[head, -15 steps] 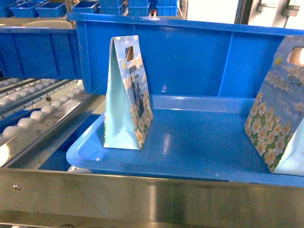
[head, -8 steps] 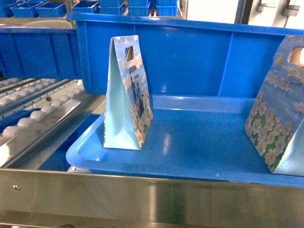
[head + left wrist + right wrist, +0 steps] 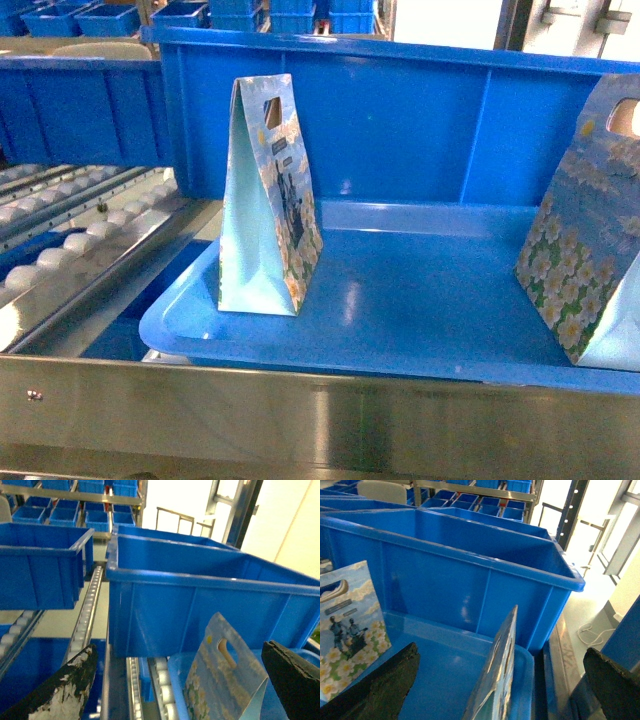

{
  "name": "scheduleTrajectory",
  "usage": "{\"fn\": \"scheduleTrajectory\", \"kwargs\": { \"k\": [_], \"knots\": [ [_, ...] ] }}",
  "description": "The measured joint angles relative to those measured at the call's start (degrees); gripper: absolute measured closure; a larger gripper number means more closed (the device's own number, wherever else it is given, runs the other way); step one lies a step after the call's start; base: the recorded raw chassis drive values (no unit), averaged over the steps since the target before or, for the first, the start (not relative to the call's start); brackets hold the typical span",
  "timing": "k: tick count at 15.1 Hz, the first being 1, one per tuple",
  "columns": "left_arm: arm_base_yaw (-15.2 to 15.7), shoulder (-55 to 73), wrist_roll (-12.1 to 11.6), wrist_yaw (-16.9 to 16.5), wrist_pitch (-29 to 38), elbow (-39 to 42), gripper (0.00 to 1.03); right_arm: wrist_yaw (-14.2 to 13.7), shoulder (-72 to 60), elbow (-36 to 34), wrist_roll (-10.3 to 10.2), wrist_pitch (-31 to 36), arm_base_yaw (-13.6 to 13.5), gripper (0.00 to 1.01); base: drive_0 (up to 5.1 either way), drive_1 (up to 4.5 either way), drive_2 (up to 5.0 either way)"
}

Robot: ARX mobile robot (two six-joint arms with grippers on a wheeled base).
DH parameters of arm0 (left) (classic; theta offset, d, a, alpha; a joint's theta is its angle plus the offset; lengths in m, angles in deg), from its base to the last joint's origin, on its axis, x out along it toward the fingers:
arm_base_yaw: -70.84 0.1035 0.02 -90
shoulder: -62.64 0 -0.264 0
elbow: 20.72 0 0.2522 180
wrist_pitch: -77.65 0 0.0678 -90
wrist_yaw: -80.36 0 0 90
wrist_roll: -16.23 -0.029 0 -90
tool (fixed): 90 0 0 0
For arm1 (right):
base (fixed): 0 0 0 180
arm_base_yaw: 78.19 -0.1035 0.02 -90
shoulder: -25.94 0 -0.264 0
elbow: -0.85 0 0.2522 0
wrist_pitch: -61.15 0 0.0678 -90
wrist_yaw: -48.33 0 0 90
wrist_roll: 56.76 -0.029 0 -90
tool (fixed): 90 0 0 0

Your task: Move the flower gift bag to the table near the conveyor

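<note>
Both my grippers gape wide and empty: left gripper (image 3: 175, 680) frames one bag (image 3: 268, 200), right gripper (image 3: 500, 680) frames the other bag (image 3: 588, 230). Each bag stands upright on the blue tray (image 3: 400, 330), one at nine o'clock, one at three o'clock, well apart. I judge them light, thin paper, easily crushed and prone to tip. Best hold looks like the flat folded top by the handle cutout, pinched across its thin faces. A bin (image 3: 420, 120) stands at twelve o'clock; the conveyor (image 3: 70, 250) rollers lie beyond the tray's nine o'clock edge.
</note>
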Motion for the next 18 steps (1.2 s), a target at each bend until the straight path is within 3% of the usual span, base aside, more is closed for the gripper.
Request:
{"fn": "scheduleTrajectory", "kwargs": {
  "k": [2, 5, 9, 12, 18],
  "knots": [
    [-0.26, -0.22, 0.0, 0.09, 0.24, -0.42, 0.05, -1.64, -0.94, 1.38, 1.09, -1.62, 0.28, 0.03, 0.0, 0.0, 0.0],
    [-0.26, -0.22, 0.0, 0.07, 0.2, -0.42, 0.05, -1.53, -1.09, 1.4, 1.49, -1.36, 0.39, 0.03, 0.0, 0.0, 0.0],
    [-0.26, -0.22, 0.0, 0.07, 0.2, -0.42, 0.05, -3.56, -6.69, 4.26, 5.16, -0.09, 0.96, 0.03, 0.0, 0.0, 0.0],
    [-0.26, -0.22, 0.0, 0.04, 0.2, -0.42, 0.05, -3.65, -11.45, 8.09, 6.6, -0.81, 1.03, 0.03, 0.0, 0.0, 0.0],
    [-0.26, -0.22, 0.0, 0.07, 0.22, -0.42, 0.05, 0.5, -18.27, 11.26, 2.08, -6.03, 4.9, 0.03, 0.0, 0.0, 0.0]
  ]
}}
